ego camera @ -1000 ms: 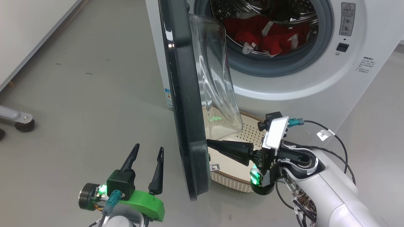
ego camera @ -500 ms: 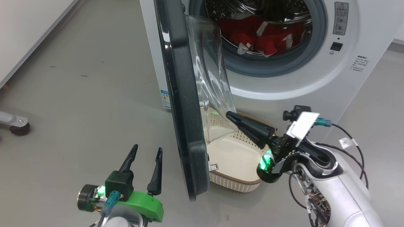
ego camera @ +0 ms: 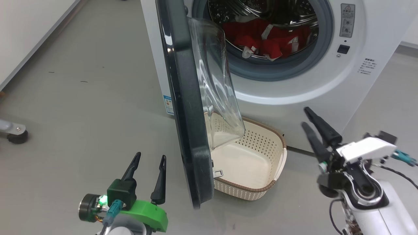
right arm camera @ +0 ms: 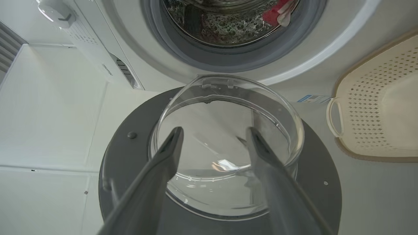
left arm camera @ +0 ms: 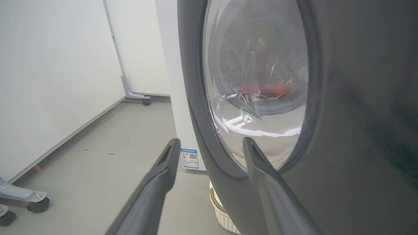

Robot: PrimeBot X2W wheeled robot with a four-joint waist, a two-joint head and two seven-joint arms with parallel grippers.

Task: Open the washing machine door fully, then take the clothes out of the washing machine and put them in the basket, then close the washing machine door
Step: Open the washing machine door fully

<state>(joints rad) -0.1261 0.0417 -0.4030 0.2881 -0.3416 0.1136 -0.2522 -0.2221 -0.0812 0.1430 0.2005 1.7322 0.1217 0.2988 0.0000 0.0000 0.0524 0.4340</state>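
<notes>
The washing machine [ego camera: 294, 88] stands with its door [ego camera: 183, 98] swung out edge-on, the glass bowl [ego camera: 215, 91] facing the drum. Red clothes [ego camera: 267, 36] lie inside the drum. The cream basket [ego camera: 281, 137] sits on the floor under the door, with nothing in it. My left gripper [ego camera: 150, 156] is open, just left of the door's outer face [left arm camera: 343, 130]. My right gripper [ego camera: 304, 116] is open, right of the basket and apart from the door. From the right wrist, my right gripper [right arm camera: 214, 130] points at the door's glass bowl [right arm camera: 225, 140], with the basket [right arm camera: 375, 107] to one side.
A grey caster foot [ego camera: 16, 135] stands on the floor at far left, beside a white wall panel [ego camera: 32, 26]. A blue label [ego camera: 168, 104] marks the machine's lower left front. Grey floor spreads left of the door.
My right gripper has drawn back from the door's inner side above the basket, swung to the right and opened. The left gripper has stayed put. The head camera has shifted a little.
</notes>
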